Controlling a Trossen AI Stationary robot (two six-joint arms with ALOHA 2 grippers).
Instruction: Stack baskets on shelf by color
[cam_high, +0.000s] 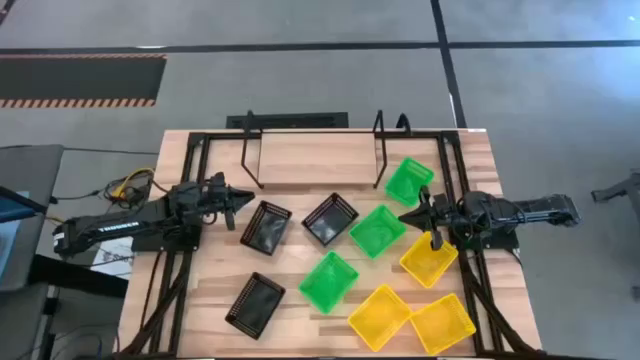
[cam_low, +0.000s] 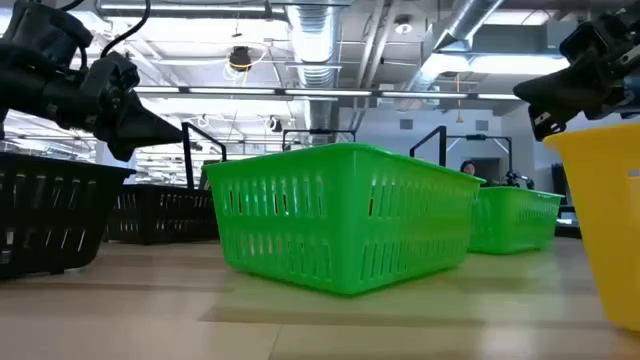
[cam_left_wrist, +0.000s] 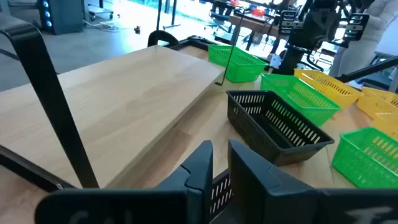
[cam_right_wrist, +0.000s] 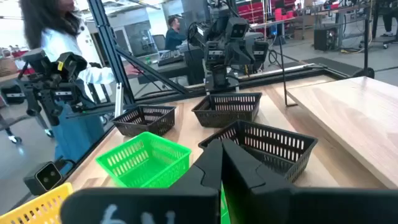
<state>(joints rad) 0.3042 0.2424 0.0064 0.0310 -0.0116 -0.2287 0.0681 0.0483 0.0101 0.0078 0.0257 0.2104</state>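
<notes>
Nine baskets scattered on desk (cam_high: 200, 300), shelf (cam_high: 315, 160) bare at far edge. Left claw (cam_high: 243, 196) closed, empty. Right claw (cam_high: 408, 216) closed, empty, above green basket (cam_high: 378, 230).

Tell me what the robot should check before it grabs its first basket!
1. Shelf has room: ok, its plank is bare.
2. All nine baskets are on the table, none stacked: ok, three black, three green, three yellow.
3. Left gripper is empty: ok, it holds nothing and hangs beside a black basket.
4. Right gripper is empty: ok, it holds nothing, between a green basket and a yellow basket.
5. Gripper fingers open wide enough for a basket wall: not ok, both are shut.
6. Person beyond the table stays away from the arms: cannot tell.
</notes>
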